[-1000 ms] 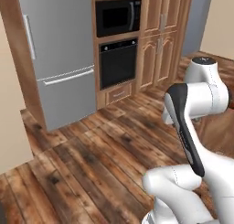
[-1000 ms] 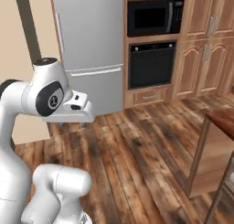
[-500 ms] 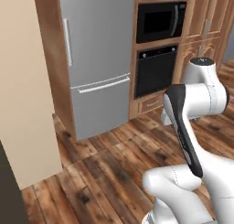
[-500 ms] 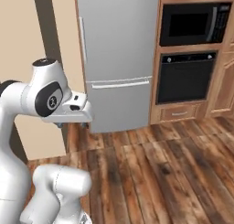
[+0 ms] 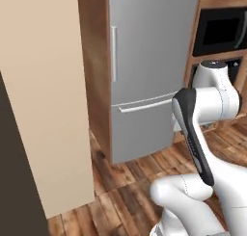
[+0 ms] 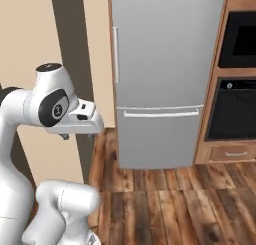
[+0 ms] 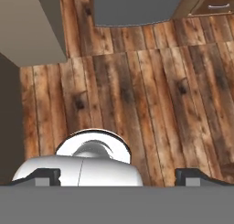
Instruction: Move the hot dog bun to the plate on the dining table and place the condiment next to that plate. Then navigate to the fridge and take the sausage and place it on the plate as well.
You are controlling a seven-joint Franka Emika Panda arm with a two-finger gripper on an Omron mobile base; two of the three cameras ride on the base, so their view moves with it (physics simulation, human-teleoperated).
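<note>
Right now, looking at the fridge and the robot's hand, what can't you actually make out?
- Inside the fridge: hidden in both base views; its doors are shut, so no sausage can be seen.
- Fridge top: cut off by the upper edge of both base views.
- In the hand view, just the fridge's foot shows; the rest is cut off.
- Gripper: only its two tips show, wide apart, with nothing between them.

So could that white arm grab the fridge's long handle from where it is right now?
Probably not yet. The gripper is open but points down at the wood floor, tucked close to the robot, and the fridge with its vertical handle stands across a stretch of floor, door shut. Nothing blocks the way.
</note>
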